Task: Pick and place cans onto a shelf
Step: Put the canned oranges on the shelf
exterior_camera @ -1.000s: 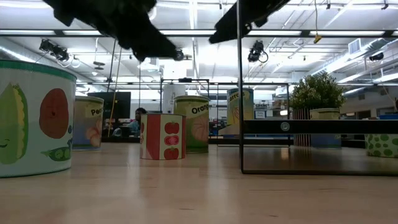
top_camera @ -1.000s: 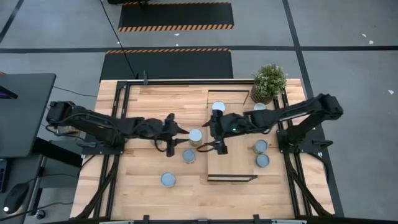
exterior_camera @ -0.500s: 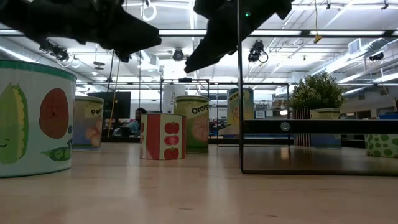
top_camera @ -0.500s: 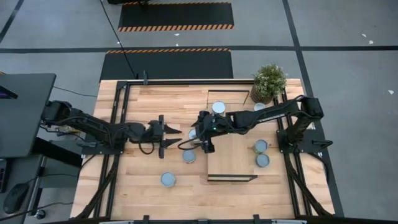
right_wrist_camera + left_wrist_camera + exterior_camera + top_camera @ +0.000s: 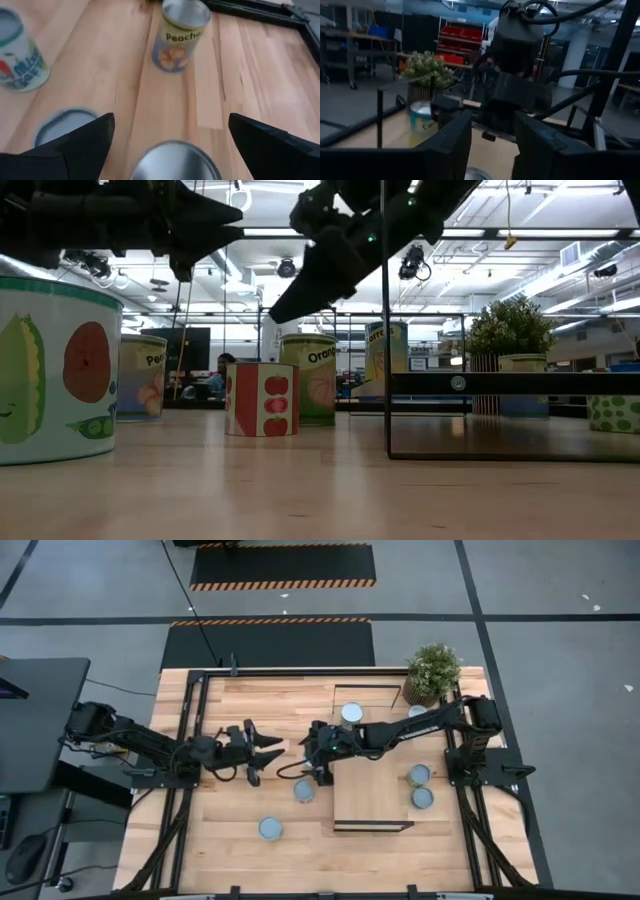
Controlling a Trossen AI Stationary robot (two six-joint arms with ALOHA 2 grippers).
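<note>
The right gripper (image 5: pixel 318 755) hangs with its jaws spread wide and empty right over an upright can (image 5: pixel 175 161), whose round top shows between its fingers, on the table (image 5: pixel 250 700) just left of the shelf (image 5: pixel 372 795). So the coming move is probably straight down. The left gripper (image 5: pixel 262 747) waits close by, part open and holding nothing.

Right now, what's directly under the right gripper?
A can sits below the right gripper, between its open fingers, on the table. Its silvery top shows; its label reads "Orange".
</note>
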